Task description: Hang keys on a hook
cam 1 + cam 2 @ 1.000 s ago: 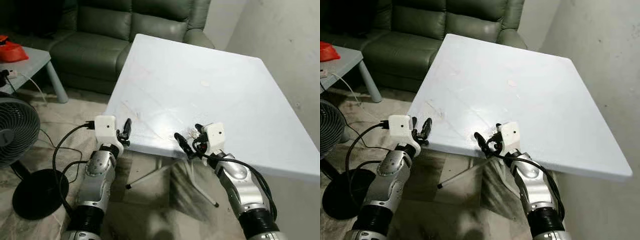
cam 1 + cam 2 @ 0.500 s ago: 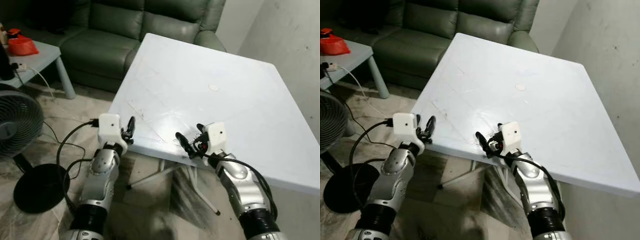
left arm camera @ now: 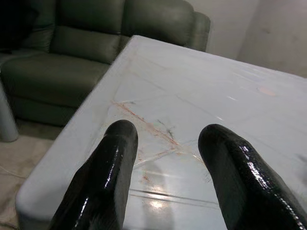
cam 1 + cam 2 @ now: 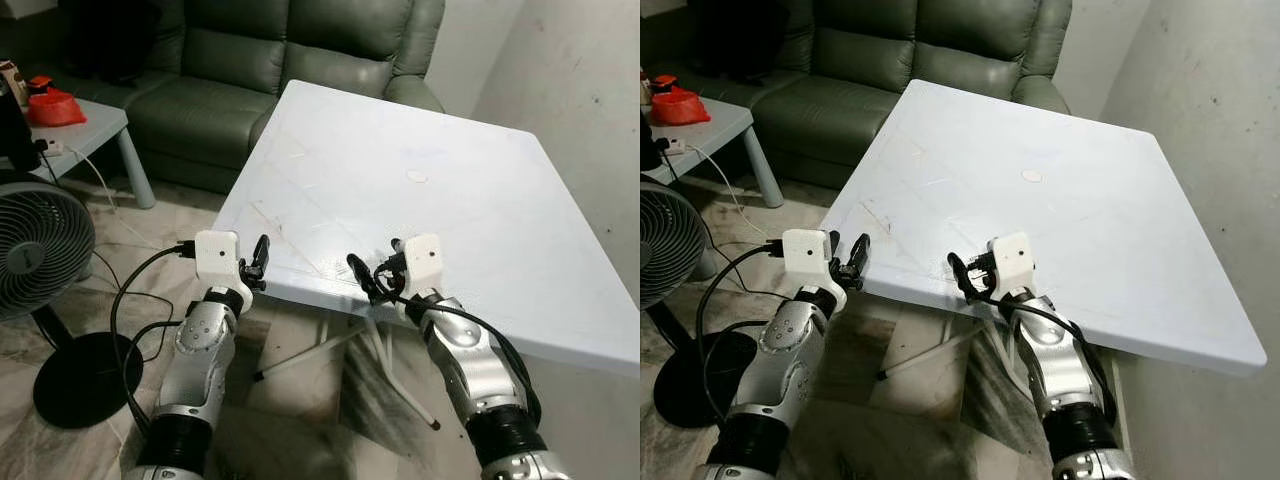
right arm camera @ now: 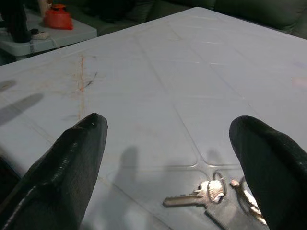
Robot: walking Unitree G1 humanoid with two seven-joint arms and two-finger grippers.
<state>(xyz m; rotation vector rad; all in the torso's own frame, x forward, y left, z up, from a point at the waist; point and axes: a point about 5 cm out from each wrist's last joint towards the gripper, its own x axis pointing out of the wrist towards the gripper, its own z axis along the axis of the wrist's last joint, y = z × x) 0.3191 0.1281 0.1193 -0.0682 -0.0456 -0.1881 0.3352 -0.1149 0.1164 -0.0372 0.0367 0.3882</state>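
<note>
A bunch of silver keys (image 5: 211, 194) lies flat on the white table (image 4: 450, 170) close to its near edge. My right gripper (image 4: 375, 265) hovers over that edge, open, with its two fingers spread wide on either side of the keys and not touching them. My left gripper (image 4: 255, 262) is open too, held at the table's near left corner with nothing between its fingers (image 3: 115, 158).
A green leather sofa (image 4: 250, 60) stands behind the table. A standing fan (image 4: 40, 250) with cables and a low side table (image 4: 70, 125) carrying a red object (image 4: 52, 105) are on the left. A wall (image 4: 580, 100) runs along the right.
The head camera has shifted, so the whole scene sits differently. My right gripper has edged slightly forward over the table edge at the keys. The left gripper stays by the corner.
</note>
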